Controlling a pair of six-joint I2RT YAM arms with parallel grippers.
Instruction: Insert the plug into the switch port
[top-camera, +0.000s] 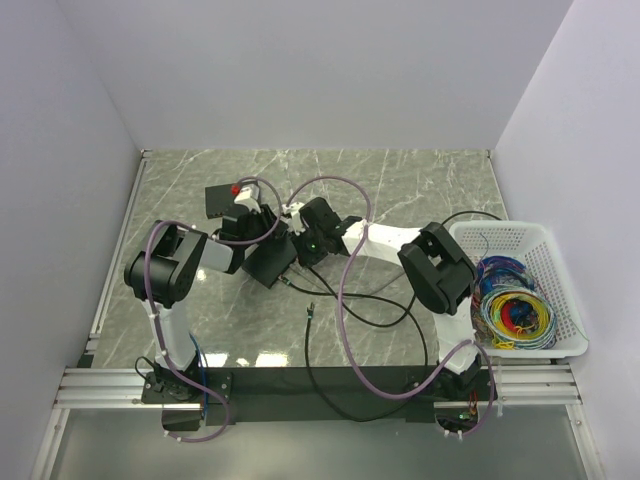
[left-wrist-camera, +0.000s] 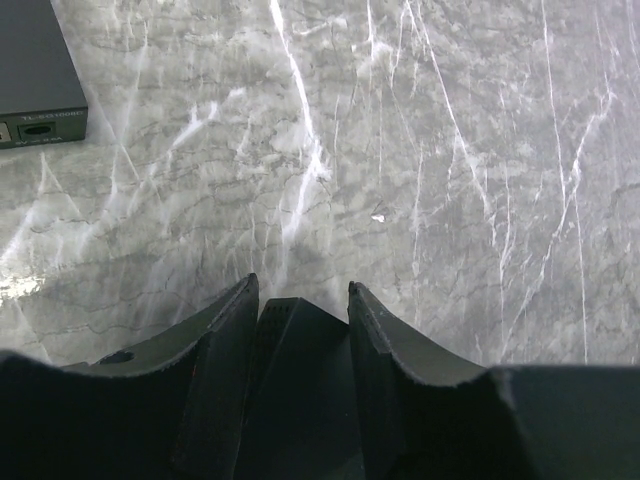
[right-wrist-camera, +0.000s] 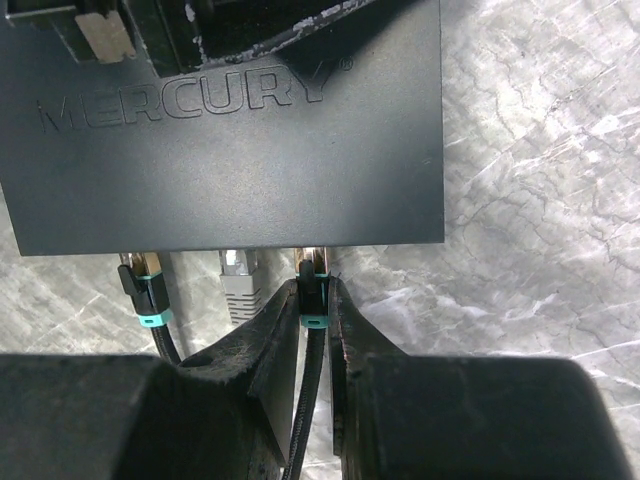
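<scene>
The switch (right-wrist-camera: 230, 150) is a flat black box marked MERCURY, and it also shows in the top view (top-camera: 270, 263) at mid-table. My left gripper (left-wrist-camera: 300, 292) is shut on one end of the switch (left-wrist-camera: 300, 370). My right gripper (right-wrist-camera: 313, 292) is shut on the plug (right-wrist-camera: 313, 264), a gold-tipped connector with a teal band on a black braided cable. The plug's tip is at the switch's socket edge, and how deep it sits is hidden. In the top view the two grippers meet, left (top-camera: 262, 240) and right (top-camera: 308, 247).
Two other connectors sit at the same edge, a black and gold one (right-wrist-camera: 141, 275) and a grey one (right-wrist-camera: 238, 272). A second black box (top-camera: 222, 199) lies behind the left arm. A loose cable end (top-camera: 310, 314) lies in front. A white basket (top-camera: 560, 300) of coloured wires stands at the right.
</scene>
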